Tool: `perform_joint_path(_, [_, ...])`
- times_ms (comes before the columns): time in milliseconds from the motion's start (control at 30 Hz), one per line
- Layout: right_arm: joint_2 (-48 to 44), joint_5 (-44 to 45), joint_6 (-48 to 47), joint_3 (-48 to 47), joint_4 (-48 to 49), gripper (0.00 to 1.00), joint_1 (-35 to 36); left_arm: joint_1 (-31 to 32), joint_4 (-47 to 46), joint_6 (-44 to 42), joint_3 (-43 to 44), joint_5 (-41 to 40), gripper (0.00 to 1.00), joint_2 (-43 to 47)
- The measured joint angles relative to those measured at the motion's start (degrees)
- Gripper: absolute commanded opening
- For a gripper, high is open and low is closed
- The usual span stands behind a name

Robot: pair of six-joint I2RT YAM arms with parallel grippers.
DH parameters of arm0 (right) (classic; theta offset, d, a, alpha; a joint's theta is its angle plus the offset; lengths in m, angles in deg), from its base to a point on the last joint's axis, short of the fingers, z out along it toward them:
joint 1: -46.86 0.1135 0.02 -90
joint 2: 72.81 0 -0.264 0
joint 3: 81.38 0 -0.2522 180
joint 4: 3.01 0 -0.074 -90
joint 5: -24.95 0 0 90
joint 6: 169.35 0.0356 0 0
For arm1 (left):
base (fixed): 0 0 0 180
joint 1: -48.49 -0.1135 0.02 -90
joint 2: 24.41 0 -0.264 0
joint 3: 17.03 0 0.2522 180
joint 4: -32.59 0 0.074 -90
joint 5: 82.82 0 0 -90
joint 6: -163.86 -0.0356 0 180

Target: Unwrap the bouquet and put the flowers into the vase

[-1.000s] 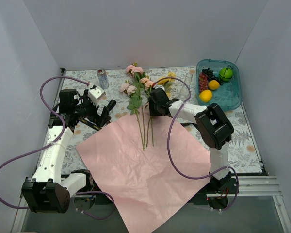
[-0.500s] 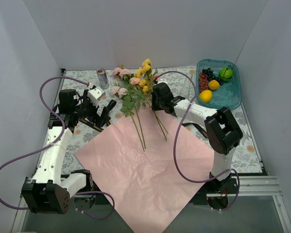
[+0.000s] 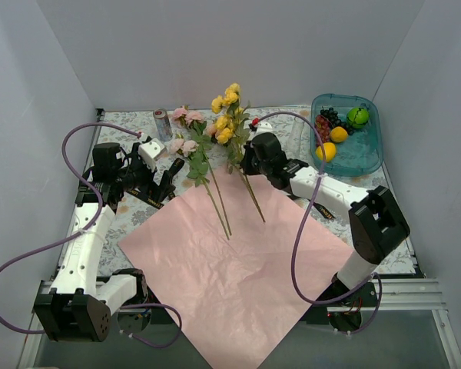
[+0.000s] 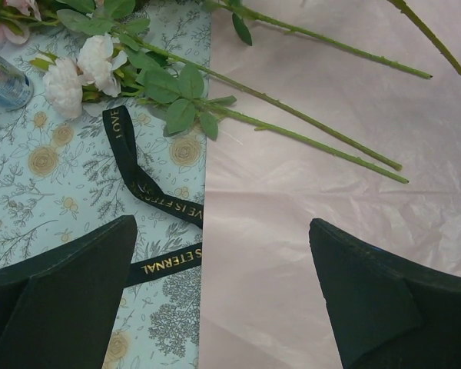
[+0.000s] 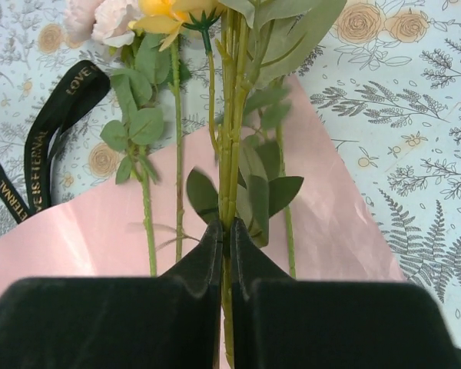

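Left fingers (image 4: 69, 292) gape wide over the paper's (image 3: 238, 269) left edge, with the ribbon (image 4: 142, 184) just off it. Pink flowers (image 3: 183, 144) lie across its far edge. Right fingers (image 5: 138, 323) pinch the yellow flowers' (image 3: 224, 131) stems, tilted up above that edge.

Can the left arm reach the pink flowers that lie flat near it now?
Probably yes. The left claw is open and empty, and the pink flowers lie just ahead, uncovered; only the black ribbon lies flat between them.
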Motion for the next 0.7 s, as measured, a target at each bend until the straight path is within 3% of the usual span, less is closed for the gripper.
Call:
perform_joint_path(300, [-13.9, 1.2, -6.2, 8.4, 8.8, 0.01, 6.1, 0.0, -0.3, 0.0, -0.9, 0.1, 0.95, 0.1])
perform_joint_path(500, [-18.4, 3.8, -14.7, 7.4, 16.5, 0.01, 6.6, 0.0, -0.4, 0.5, -0.9, 0.1, 0.95, 0.1])
perform_joint_path(700, [-18.5, 3.6, -27.2, -0.2, 25.1, 0.01, 3.0, 0.0, -1.2, 1.9, -0.9, 0.2, 0.98, 0.1])
